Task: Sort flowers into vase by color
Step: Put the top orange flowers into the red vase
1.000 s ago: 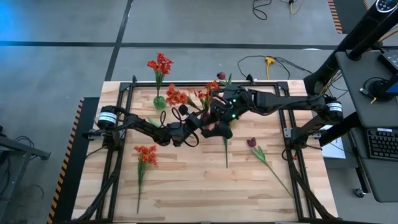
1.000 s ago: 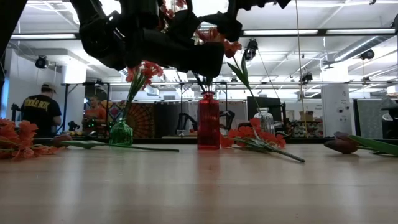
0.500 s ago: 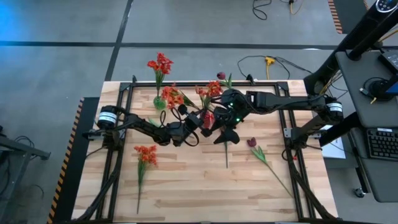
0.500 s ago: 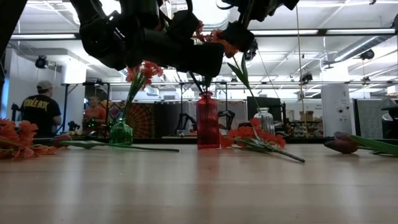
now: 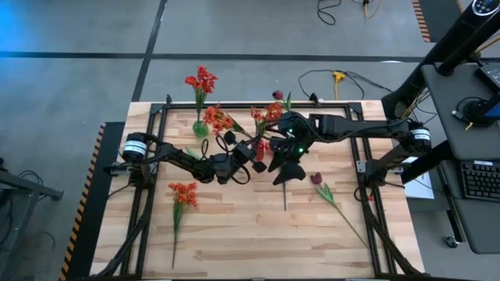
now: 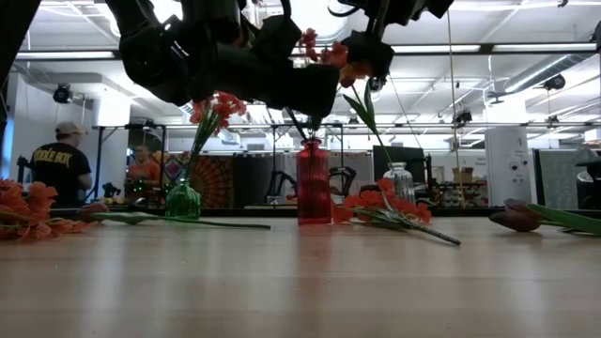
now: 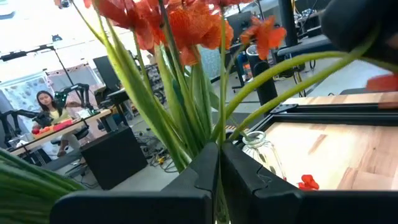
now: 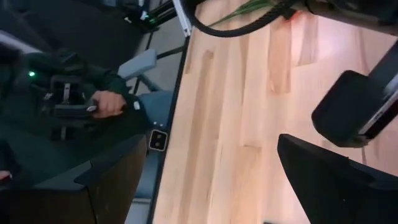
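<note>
Light wooden plank surface (image 5: 234,226) framed by black rails. At 12 o'clock a green vase (image 5: 201,129), red vase (image 6: 314,182) and clear vase (image 6: 399,181) are stood. Orange flowers (image 5: 183,197) are laid at 8 o'clock, a maroon flower (image 5: 324,190) at 4 o'clock.

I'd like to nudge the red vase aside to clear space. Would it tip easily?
Probably. The red vase is tall and narrow on a small base, so a high push could topple it. The long flower stems rising from its neck likely make it top-heavy. If it is glass, it may break.
</note>
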Motion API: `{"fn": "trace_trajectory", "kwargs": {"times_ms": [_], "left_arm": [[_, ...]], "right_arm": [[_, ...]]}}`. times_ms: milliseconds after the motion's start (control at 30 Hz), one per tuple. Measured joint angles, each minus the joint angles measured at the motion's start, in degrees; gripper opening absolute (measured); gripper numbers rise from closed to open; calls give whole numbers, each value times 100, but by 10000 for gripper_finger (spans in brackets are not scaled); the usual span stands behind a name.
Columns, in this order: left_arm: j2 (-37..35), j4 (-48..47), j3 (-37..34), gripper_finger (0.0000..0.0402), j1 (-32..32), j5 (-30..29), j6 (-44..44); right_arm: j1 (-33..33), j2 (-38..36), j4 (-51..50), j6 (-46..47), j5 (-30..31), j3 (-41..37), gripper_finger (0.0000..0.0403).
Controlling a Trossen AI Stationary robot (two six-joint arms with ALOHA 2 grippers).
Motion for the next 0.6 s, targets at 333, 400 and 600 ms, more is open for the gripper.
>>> {"fn": "trace_trajectory", "kwargs": {"times_ms": [333,400,600], "left_arm": [[0,-68,2,0,-17,-20,-12],[0,-70,-3,0,-22,-19,-8],[0,-108,-58,7,-75,-17,81]], "right_arm": [[-2,-89,54,-49,-181,0,357],[-2,-99,77,-49,-116,0,357],[-39,-99,366,107,-79,0,357]]}}
